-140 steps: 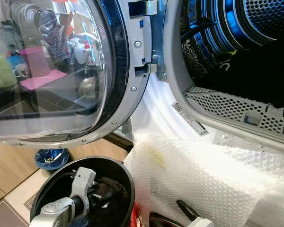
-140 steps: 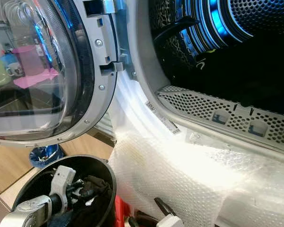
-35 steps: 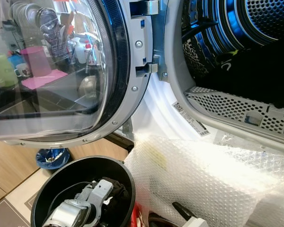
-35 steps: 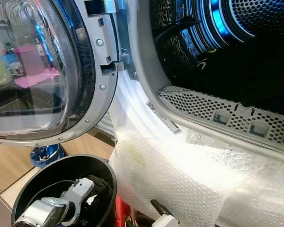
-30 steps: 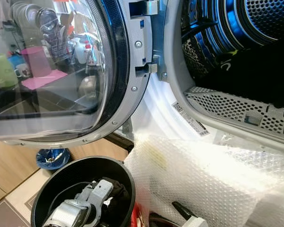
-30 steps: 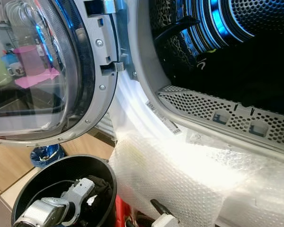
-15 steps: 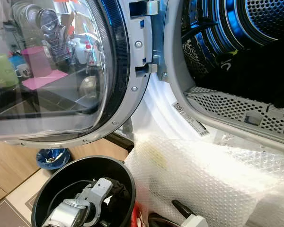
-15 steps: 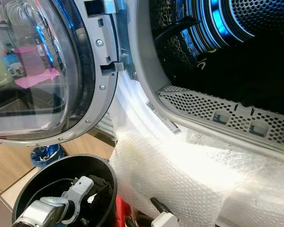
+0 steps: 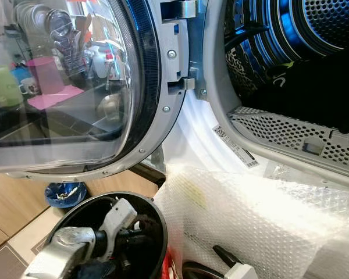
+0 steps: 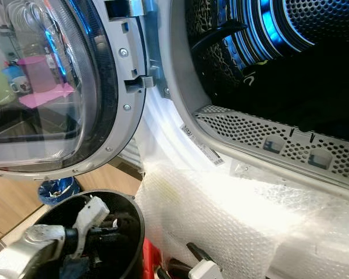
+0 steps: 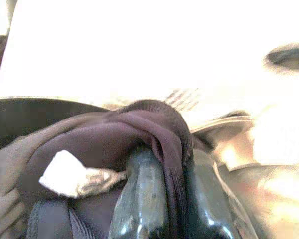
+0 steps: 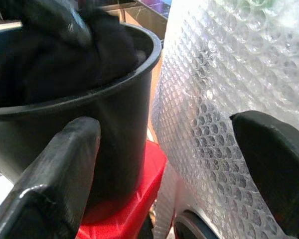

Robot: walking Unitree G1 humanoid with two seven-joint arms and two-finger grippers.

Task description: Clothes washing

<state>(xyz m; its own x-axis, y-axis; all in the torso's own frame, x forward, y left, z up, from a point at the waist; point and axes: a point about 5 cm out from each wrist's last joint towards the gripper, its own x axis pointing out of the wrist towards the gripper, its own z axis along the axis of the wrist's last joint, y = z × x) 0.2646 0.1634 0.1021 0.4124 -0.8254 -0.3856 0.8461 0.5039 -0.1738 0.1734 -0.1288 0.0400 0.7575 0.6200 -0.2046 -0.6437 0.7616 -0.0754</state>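
Note:
A black bucket [image 9: 157, 220] at the lower left holds dark clothes. My left gripper [image 9: 130, 239] is inside it, shut on a dark purplish garment [image 11: 114, 144] that drapes over its fingers [image 11: 142, 199]; a white tag [image 11: 65, 174] hangs from the cloth. Low at the front, my right gripper [image 12: 169, 144] stands open between the bucket's wall [image 12: 65, 109] and the bubble wrap [image 12: 214, 89], holding nothing. The washing machine's drum [image 9: 314, 35] gapes at the upper right with dark laundry [image 9: 320, 99] inside.
The round glass door [image 9: 64, 87] hangs open to the left above the bucket. Bubble wrap [image 9: 250, 221] covers the machine's lower front. A red base [image 12: 134, 209] sits under the bucket. A small blue bin [image 9: 64, 193] stands on the tiled floor.
My left arm has risen inside the bucket, its wrist now near the rim, lifting dark cloth with it. The right gripper has barely moved.

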